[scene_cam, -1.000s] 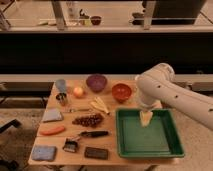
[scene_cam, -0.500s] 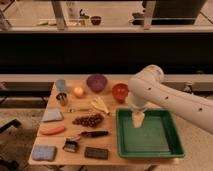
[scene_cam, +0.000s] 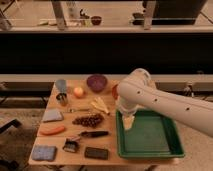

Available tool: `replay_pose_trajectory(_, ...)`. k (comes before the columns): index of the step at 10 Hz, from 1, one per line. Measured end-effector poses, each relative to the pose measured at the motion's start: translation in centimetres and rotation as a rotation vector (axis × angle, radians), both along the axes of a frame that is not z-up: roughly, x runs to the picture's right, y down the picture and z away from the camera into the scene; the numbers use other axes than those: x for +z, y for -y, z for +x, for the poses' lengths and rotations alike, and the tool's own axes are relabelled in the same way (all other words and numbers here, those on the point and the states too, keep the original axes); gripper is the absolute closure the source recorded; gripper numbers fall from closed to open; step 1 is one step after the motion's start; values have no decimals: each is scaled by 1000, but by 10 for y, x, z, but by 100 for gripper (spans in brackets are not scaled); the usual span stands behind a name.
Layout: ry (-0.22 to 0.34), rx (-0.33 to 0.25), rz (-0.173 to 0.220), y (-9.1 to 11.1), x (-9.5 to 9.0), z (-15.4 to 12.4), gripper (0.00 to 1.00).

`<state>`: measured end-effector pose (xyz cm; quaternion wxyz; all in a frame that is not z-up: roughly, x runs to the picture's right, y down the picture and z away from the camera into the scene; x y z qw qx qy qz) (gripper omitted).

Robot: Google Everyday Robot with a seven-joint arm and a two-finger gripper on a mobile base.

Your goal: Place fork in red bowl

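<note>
Hangs with the gripper [scene_cam: 129, 121] well above the left part of the tray [scene_cam: 150, 152], jaws spread wide, nothing between them. Sits further left than a second ago, when it was over the tray's middle, and a little further left than half a second ago. Covers with the arm [scene_cam: 150, 97] most of the red bowl [scene_cam: 114, 91], which was in full view a second ago; leaves only a sliver at the bowl's left edge showing. Shows the fork [scene_cam: 79, 110] flat on the table [scene_cam: 111, 142], just left of the banana [scene_cam: 100, 105] and behind the dark cluster [scene_cam: 89, 120], well apart from the gripper, untouched, in the same spot as before. Leaves the rest as it was: purple bowl [scene_cam: 96, 82] at the back, round fruit [scene_cam: 78, 92] near it, cup [scene_cam: 61, 86], carrot [scene_cam: 52, 130], black-handled utensil [scene_cam: 93, 134], brush [scene_cam: 71, 145], sponge [scene_cam: 44, 152].
</note>
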<state>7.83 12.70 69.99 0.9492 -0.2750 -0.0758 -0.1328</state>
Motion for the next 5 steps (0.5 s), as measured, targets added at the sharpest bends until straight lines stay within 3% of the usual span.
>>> replay_pose_trajectory(3, 39, -3, -2, -6, 6, -45, 20)
replay_pose_trajectory(5, 58, 2, -1, -11, 12, -57, 20)
